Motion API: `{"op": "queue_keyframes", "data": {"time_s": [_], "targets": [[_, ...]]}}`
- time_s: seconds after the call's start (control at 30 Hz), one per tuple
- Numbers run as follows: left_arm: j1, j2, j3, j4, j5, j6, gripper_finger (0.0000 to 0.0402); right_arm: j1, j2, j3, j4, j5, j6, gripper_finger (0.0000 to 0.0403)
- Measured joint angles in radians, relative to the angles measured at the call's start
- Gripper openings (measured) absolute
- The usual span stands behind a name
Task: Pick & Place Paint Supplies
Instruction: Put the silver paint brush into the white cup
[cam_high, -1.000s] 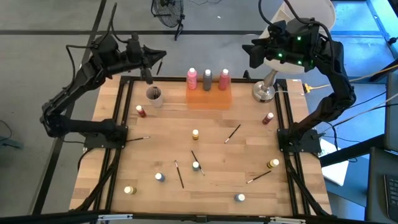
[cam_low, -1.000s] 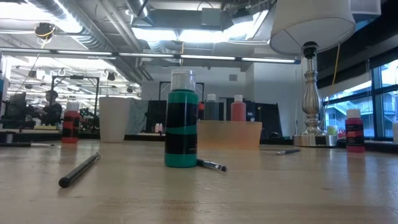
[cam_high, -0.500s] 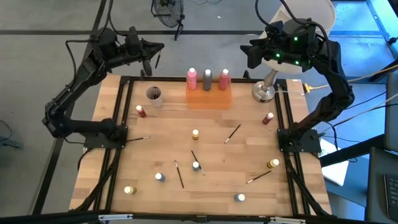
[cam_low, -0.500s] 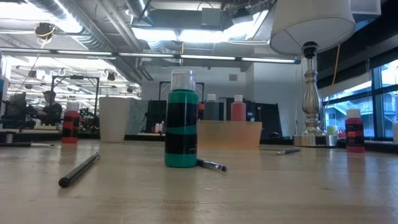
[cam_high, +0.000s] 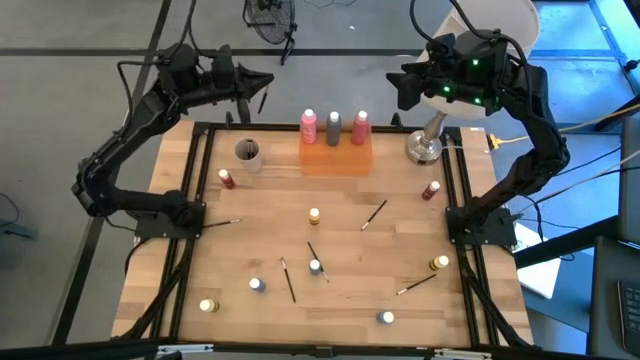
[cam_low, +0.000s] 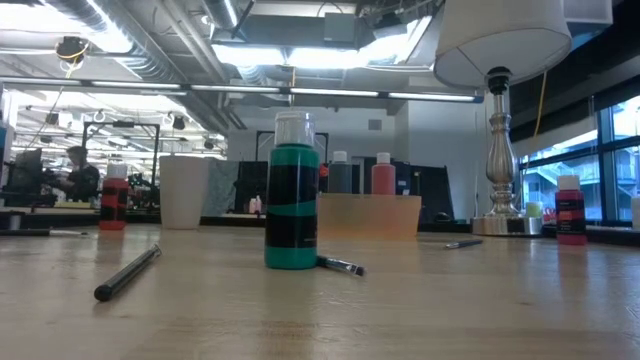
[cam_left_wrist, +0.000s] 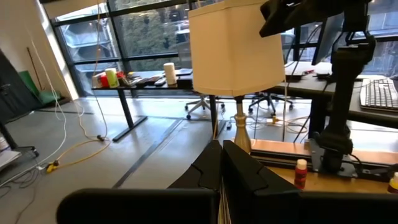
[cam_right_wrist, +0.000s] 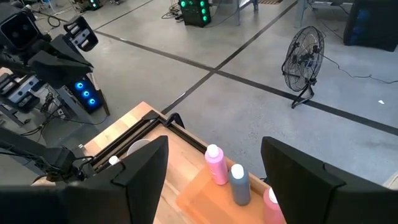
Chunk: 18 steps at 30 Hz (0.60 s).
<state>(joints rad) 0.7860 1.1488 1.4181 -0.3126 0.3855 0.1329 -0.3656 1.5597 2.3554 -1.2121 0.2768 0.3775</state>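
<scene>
**Wooden tabletop holds most paint supplies; both end effectors raised at the far edge**

Wooden tabletop (cam_high: 340, 215) carries every supply but one; the left end effector holds a thin brush.

Left end effector (cam_high: 258, 85): raised beyond the far left corner of the tabletop, fingers (cam_left_wrist: 239, 174) pressed together on a thin brush. The beige cup (cam_high: 247, 152) stands below and just inboard of it, with a white-lidded red pot (cam_high: 227, 178) a little further toward the near side.

Right end effector (cam_high: 408, 88): raised beyond the far edge, close to the lamp (cam_high: 424, 146), fingers (cam_right_wrist: 298, 168) spread wide, empty. Below and ahead of it lies the flat orange tray (cam_high: 336, 157), with three white-capped bottles standing on it in a row: pink bottle (cam_right_wrist: 216, 165), grey bottle (cam_right_wrist: 239, 184) in the middle, and a red bottle (cam_high: 361, 127) nearest this end effector.

Remaining supplies lie well away from both end effectors:
- another white-lidded red pot (cam_high: 431, 189) by the right rail;
- white-lidded yellow pots at mid-table (cam_high: 315, 216), near left (cam_high: 208, 305) and near right (cam_high: 440, 263);
- white-lidded pots (cam_high: 256, 285), (cam_high: 316, 267) and (cam_high: 386, 318) toward the near side;
- thin dark brushes (cam_high: 374, 214), (cam_high: 288, 280) and (cam_high: 417, 284) lying flat on the wood.

Low view: a green bottle (cam_low: 292, 205) stands upright with a brush (cam_low: 127, 273) lying beside it.
</scene>
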Motion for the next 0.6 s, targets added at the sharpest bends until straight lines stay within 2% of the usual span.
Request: {"op": "queue_keyframes", "data": {"time_s": [0.23,0.6], "targets": [[0.000,0.000,0.000,-0.005,0.007,0.000,0.0002,0.000,0.000,0.000,0.000,0.000,0.000,0.0262],[0.000,0.000,0.000,-0.007,0.143,-0.019,0.0002,0.000,0.000,0.000,0.000,0.000,0.000,0.0262]]}}
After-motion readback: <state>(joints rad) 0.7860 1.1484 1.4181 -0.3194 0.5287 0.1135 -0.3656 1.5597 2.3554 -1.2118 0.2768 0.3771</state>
